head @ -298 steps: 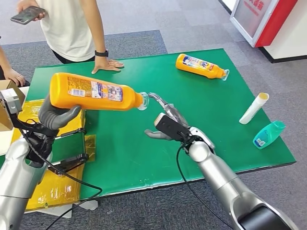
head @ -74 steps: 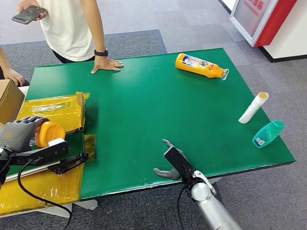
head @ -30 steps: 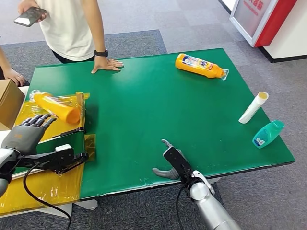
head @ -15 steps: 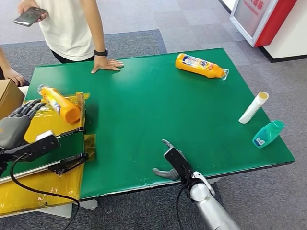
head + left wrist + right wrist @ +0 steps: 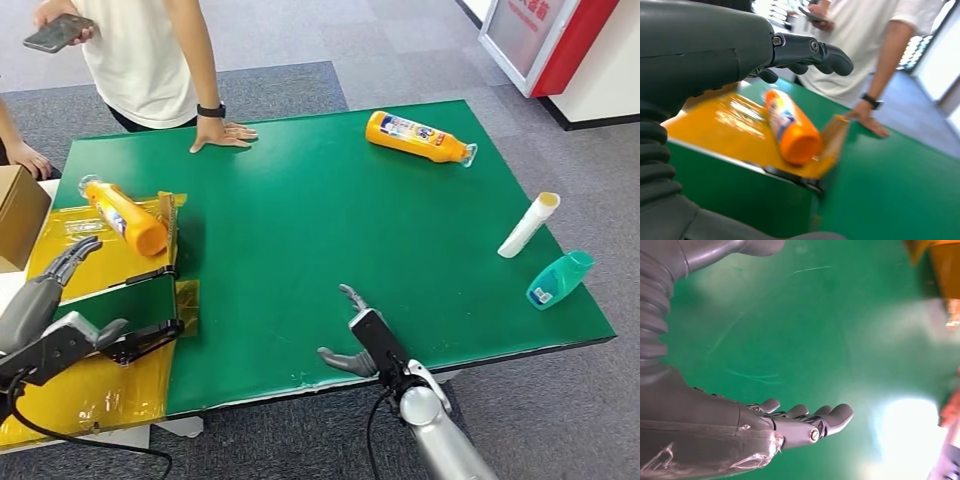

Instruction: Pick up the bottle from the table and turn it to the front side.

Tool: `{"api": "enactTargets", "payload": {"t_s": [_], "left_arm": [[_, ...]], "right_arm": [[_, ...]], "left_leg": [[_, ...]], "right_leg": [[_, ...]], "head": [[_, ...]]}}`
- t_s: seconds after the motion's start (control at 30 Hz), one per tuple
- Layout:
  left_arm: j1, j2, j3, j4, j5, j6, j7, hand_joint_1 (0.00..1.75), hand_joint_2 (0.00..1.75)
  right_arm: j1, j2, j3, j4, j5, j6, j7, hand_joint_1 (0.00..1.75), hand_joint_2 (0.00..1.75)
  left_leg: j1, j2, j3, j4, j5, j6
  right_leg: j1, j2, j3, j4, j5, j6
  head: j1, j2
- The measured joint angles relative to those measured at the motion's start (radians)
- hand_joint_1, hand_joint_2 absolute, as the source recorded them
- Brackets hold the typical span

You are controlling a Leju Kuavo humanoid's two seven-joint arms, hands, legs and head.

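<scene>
An orange bottle (image 5: pixel 124 217) (image 5: pixel 791 125) lies on its side on the yellow-wrapped stand (image 5: pixel 90 255) at the table's left edge, label up, cap toward the far left. My left hand (image 5: pixel 47 300) (image 5: pixel 806 50) hovers nearer to me than the bottle, fingers spread and holding nothing. My right hand (image 5: pixel 355 335) (image 5: pixel 806 422) hangs open over the green table's (image 5: pixel 302 230) front edge. A second orange bottle (image 5: pixel 417 138) lies on its side at the far right of the table.
A person in a white shirt leans a hand (image 5: pixel 223 133) on the table's far edge. A white tube (image 5: pixel 529 226) and a teal bottle (image 5: pixel 560 279) lie at the right edge. A cardboard box (image 5: pixel 19 212) stands at the far left.
My left hand carried the orange bottle down to the yellow stand, let it go and drew back toward me with its fingers spread. The right hand pulled back to the front edge.
</scene>
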Motion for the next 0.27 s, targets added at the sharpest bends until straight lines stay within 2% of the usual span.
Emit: {"api": "enactTargets", "payload": {"t_s": [0.1, 0.27], "left_arm": [[0.093, -0.054, 0.059, -0.024, 0.089, 0.013, -0.131, 0.00, 1.75], [0.185, -0.126, 0.155, -0.054, 0.209, -0.022, -0.219, 0.00, 1.75]], "right_arm": [[0.029, -0.005, 0.000, -0.074, -0.013, 0.000, -0.006, 0.00, 1.75], [0.062, -0.013, 0.000, -0.160, -0.028, -0.003, -0.010, 0.00, 1.75]], "left_leg": [[0.000, 0.000, 0.000, 0.000, -0.002, 0.000], [0.000, 0.000, 0.000, 0.000, -0.002, 0.000]], "right_leg": [[0.000, 0.000, 0.000, 0.000, -0.001, 0.000], [0.000, 0.000, 0.000, 0.000, -0.003, 0.000]], "head": [[0.000, 0.000], [0.000, 0.000]]}}
